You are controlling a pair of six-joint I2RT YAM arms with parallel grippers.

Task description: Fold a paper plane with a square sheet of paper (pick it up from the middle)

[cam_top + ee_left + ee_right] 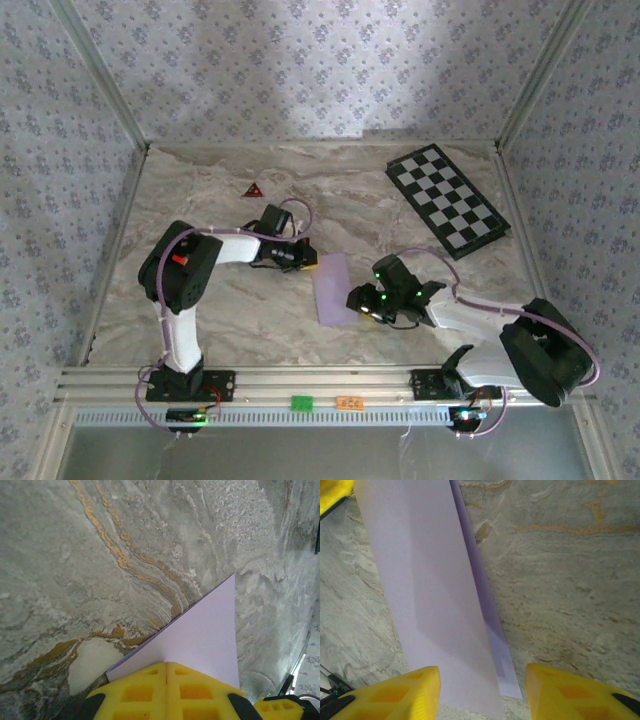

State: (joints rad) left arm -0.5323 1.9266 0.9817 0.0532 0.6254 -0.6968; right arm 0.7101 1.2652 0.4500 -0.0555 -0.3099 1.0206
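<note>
Mid-fold, creasing step by my read. The square sheet of paper point(334, 288) lies mid-tabletop point(230, 310) as a pale lilac strip with its layers offset. Your left gripper point(166, 667) is together on its edge; pinch or press, can't tell. Your right gripper point(482, 680) is apart, straddling the strip's end. Next, nip squarely and keep the layers aligned.

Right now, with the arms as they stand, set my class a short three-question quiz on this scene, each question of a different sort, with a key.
1. True or false: the left gripper is shut, with the lilac paper sticking out past its fingers.
2. What lies at the far right corner of the table? A the red triangle; B the checkered board; C the lilac paper.
3. Fill in: the right gripper is ____, its fingers either side of the paper's end.
Key: 1 true; 2 B; 3 open.
</note>
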